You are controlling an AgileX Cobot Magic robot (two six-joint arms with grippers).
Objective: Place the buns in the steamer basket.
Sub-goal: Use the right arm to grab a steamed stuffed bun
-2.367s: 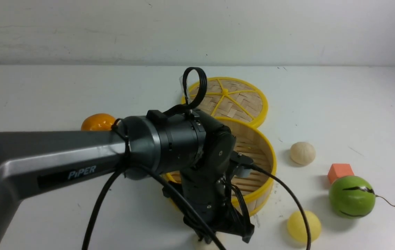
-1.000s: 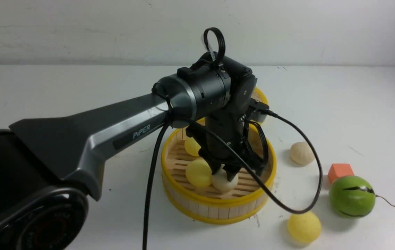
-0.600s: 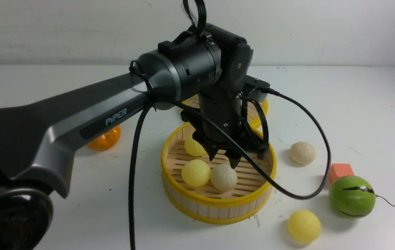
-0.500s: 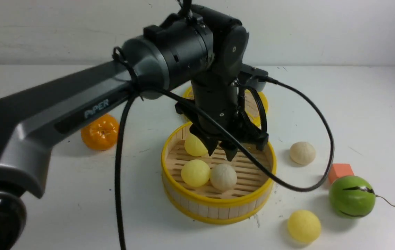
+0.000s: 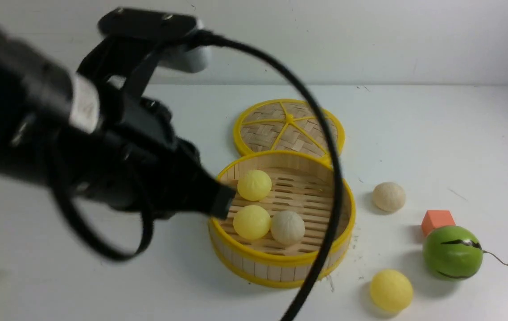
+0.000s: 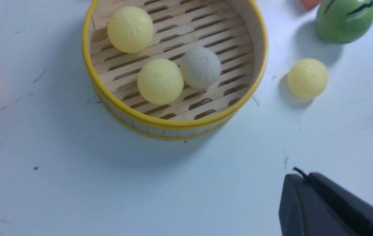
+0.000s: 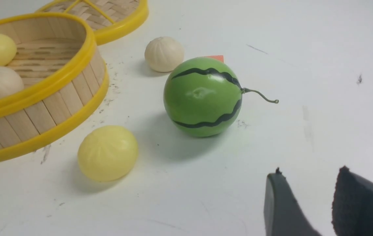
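Now | basket [image 5: 280, 260]: three buns [image 5: 252, 221] inside | two more on table [image 5: 436, 133], right of it | left gripper [image 5: 225, 201] clenched, empty | right gripper [image 7: 310, 172] parted, empty

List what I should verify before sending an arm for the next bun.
1. Progress: three buns in the steamer basket, two outside: not ok.
2. Left gripper empty, fingers shut, outside the basket: ok.
3. Right gripper empty, fingers apart: ok.
4. Yellow bun alone on the table, apart from the melon ball: ok.
5. Off-white bun unobstructed on the table: ok.
6. Free floor in the basket for two more: ok.
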